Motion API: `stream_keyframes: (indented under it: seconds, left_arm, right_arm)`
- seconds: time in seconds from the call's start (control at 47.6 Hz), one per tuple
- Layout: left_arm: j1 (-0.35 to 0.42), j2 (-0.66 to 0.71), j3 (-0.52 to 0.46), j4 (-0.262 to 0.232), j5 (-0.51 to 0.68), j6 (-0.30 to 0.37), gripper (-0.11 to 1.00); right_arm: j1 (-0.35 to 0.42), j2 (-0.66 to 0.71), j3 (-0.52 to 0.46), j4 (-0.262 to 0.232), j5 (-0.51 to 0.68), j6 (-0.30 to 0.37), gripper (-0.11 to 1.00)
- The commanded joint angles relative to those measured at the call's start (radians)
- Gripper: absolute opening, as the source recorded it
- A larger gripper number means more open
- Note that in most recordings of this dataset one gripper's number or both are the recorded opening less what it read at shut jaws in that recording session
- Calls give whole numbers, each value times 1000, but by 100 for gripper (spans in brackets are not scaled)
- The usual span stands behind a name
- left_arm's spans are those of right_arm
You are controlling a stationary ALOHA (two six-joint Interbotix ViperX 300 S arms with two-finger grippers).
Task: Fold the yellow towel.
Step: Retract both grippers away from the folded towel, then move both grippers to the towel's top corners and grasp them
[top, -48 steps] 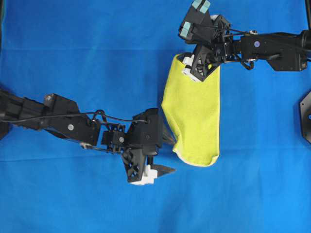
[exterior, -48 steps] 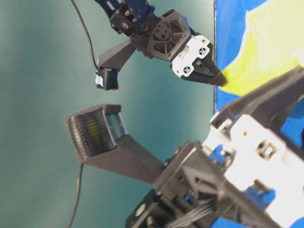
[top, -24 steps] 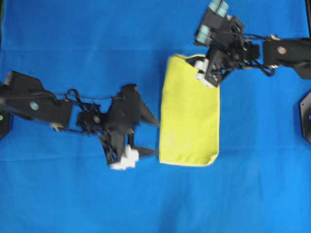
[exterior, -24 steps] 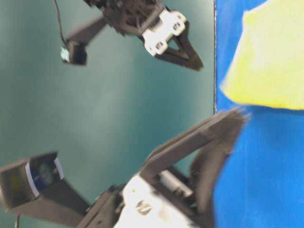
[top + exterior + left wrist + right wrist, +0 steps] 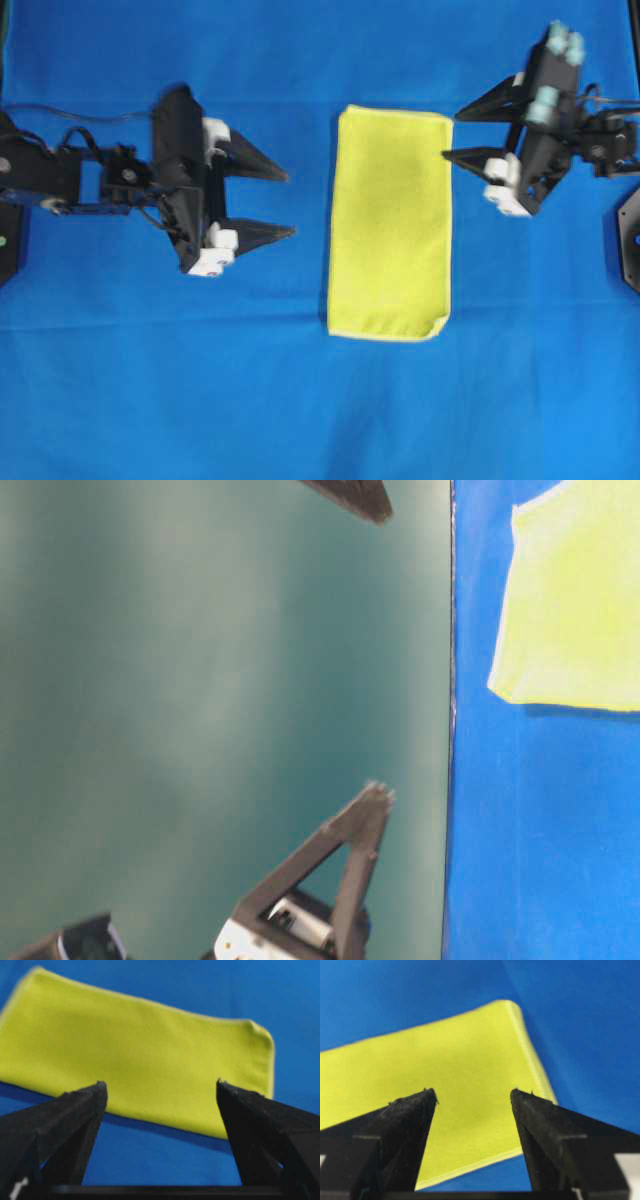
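Item: the yellow towel (image 5: 391, 222), one piece, lying flat on the blue cloth (image 5: 320, 410) that covers the work surface, roughly midway between our two arms in the overhead view and touching neither. Form: a tall narrow rectangle, which we judge to be a square cloth already doubled once; a paler stitched hem runs along the top, the right side and the bottom, while the left long side looks like a plain fold line. Condition: smooth and flat, save the lower right corner, which is slightly rounded or turned (the wrist views show the same soft corner, though too blurred for detail). Left gripper (image 5: 268, 203): fingers spread wide, empty, pointing at the towel from well to its left. Right gripper (image 5: 463, 130): fingers likewise apart, empty, just beside the towel's upper right edge but clear of it. Handling, as we judge it: thin, light and limp, no stiffness to hold a shape when lifted, so it will drape and sag from any single pinch; the microfibre nap should grip the pads well enough and cling a little to the cloth beneath. Where to take hold: the two corners of one short end, one per gripper, pinching through both layers at the hem, then carrying that end over to meet the other.
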Motion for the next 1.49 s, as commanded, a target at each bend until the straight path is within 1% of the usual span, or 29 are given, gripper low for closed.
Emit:
stream_keyframes:
  seconds: [0.0,0.084,0.231,0.588,0.693,0.798,0.925,1.051,1.198,1.261,1.387,1.471]
  left_arm:
    - [23,-46,21,3,-69,28,83]
    - [31,-63,48,5,-112,63,83]
    - [41,-69,57,3,-138,75,83]
    - [43,-58,38,3,-137,77,83]
    - [54,-40,15,3,-135,89,83]
    - [84,0,-37,3,-117,100,83]
    - [141,60,-103,5,-64,124,83]
    - [198,143,-169,3,-26,133,83]
    - [238,247,-218,3,-25,133,83]
    - [249,295,-238,3,-23,135,83]
    - [262,379,-275,5,-26,141,83]
    - [279,425,-298,3,-26,141,83]
  right_arm:
    - [2,-61,38,3,-54,3,63]
    - [2,-104,91,3,-94,3,63]
    - [2,-140,135,3,-121,3,63]
    - [-9,-147,133,-3,-132,2,63]
    - [-38,-144,123,-3,-138,2,63]
    - [-81,-132,100,-6,-137,-5,63]
    - [-132,-74,69,-17,-137,-8,63]
    - [-173,31,37,-26,-133,-8,63]
    - [-189,187,-28,-38,-123,-9,63]
    - [-193,256,-57,-40,-97,-9,63]
    - [-202,362,-104,-49,-41,-9,63]
    - [-210,405,-120,-57,-29,-9,63]
